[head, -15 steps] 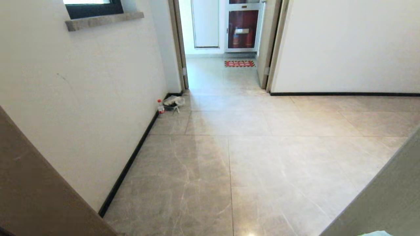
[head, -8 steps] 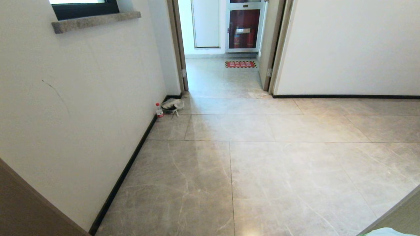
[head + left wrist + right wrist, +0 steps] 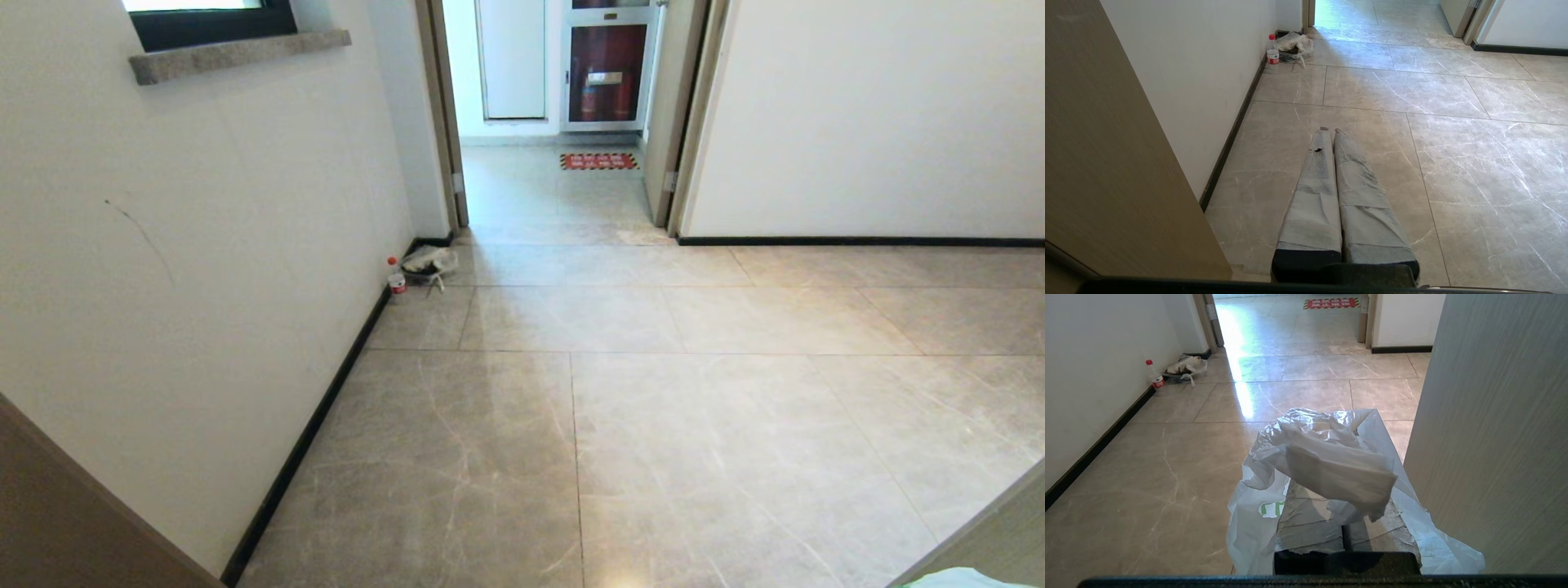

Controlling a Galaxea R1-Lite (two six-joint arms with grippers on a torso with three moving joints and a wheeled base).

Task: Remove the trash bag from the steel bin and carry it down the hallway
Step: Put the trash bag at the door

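The trash bag [image 3: 1331, 457], thin white plastic with green print, hangs crumpled over my right gripper [image 3: 1340, 424]. That gripper is shut on the bag, and its taped grey fingers [image 3: 1306, 522] show beneath the plastic. A corner of the bag [image 3: 955, 578] peeks in at the bottom right of the head view. My left gripper [image 3: 1329, 130] is shut with nothing in it, held low above the hallway floor [image 3: 653, 408]. The steel bin is out of view.
A see-through bag with dark contents [image 3: 430, 261] and a red-capped bottle [image 3: 396, 276] sit by the left wall's baseboard. An open doorway [image 3: 555, 188] with a red mat [image 3: 598, 161] lies ahead. Door panels flank me at left [image 3: 49, 506] and right [image 3: 1494, 437].
The whole view shifted early on as the camera moved forward between the two door panels, which now fill less of the picture. Since half a second ago nothing has moved.
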